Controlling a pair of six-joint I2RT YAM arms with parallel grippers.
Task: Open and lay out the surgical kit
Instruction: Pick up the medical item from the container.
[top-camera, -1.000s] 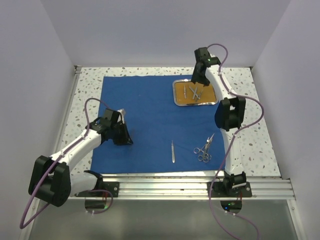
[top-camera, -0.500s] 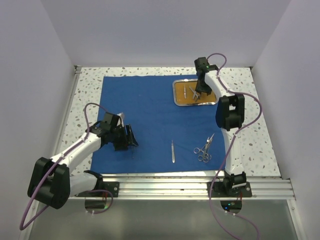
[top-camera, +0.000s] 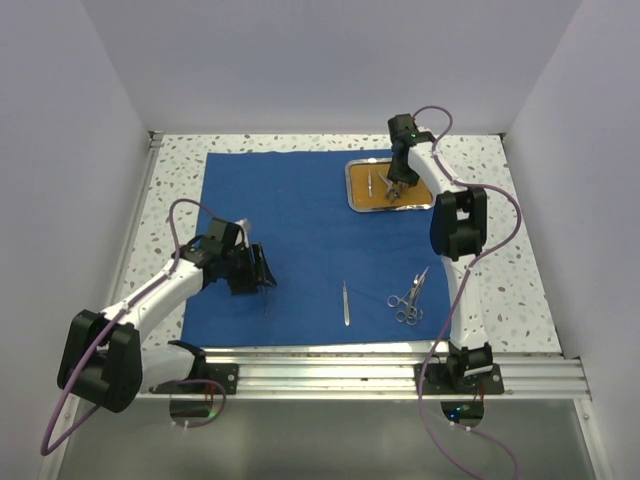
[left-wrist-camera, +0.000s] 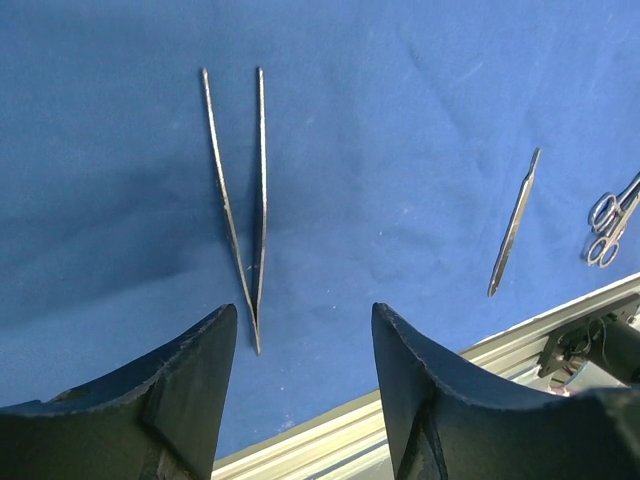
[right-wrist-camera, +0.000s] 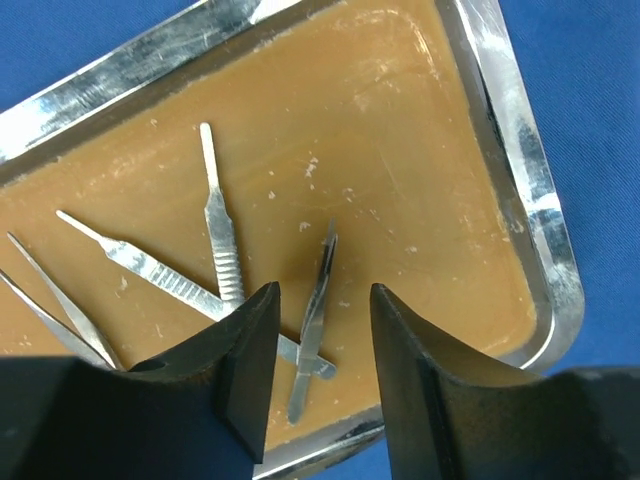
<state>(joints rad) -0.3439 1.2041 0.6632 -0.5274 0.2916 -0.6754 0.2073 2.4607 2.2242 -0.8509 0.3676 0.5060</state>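
Aluminium rail (top-camera: 400, 358) is seen along the near edge of the desk (top-camera: 500, 290), and the blue cloth (top-camera: 300, 215) is spread flat just beyond it. On the near part of the cloth three items are laid well apart: tweezers (left-wrist-camera: 262, 180) to the left, a single slim handle (top-camera: 346, 302) in the middle, and scissors (top-camera: 410, 297) to the right. The left gripper (left-wrist-camera: 302, 315) is held spread and empty by the tweezers' joined end. Their long axis runs away from it, with the two tips farthest off. No grasp is judged to be needed there.

Farther off, at the far right of the cloth, the steel tray (right-wrist-camera: 520, 190) is set. The right gripper (right-wrist-camera: 322, 295) hangs low over it, spread and pinching nothing. A short slim tool (right-wrist-camera: 313, 330) lies in the gap between the fingers. Its long axis runs straight away from the wrist, so it would be met squarely by the closing line. Only this arm is near, and the pick is judged to be its own.

The tool's near end is crossed by a flat handle (right-wrist-camera: 150, 262), and a second handle (right-wrist-camera: 220, 250) lies just beside the left finger, so a neighbour could be dragged along. Bare orange-brown floor is left open to the right, up to the raised rim. A straight lift is favoured.
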